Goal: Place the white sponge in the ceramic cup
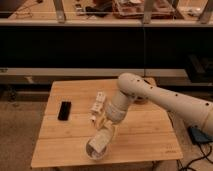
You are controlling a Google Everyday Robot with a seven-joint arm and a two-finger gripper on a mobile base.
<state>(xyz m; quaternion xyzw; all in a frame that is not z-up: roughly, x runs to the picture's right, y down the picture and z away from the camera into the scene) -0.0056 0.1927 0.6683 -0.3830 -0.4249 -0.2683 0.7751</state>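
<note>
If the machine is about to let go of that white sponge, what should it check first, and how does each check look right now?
1. Flat white rectangular sponge sits at the gripper: ok.
2. Gripper is directly over the small round white ceramic cup: ok.
3. Sponge already reaches into the cup's mouth: cannot tell.
4. Cup stands upright on the wooden slatted table, near its front edge: ok.
5. Black flat rectangular object and narrow segmented white object lie apart from the cup: ok.

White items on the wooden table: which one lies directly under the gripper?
The round white ceramic cup near the front edge, beneath the gripper; the segmented white object lies farther back.
</note>
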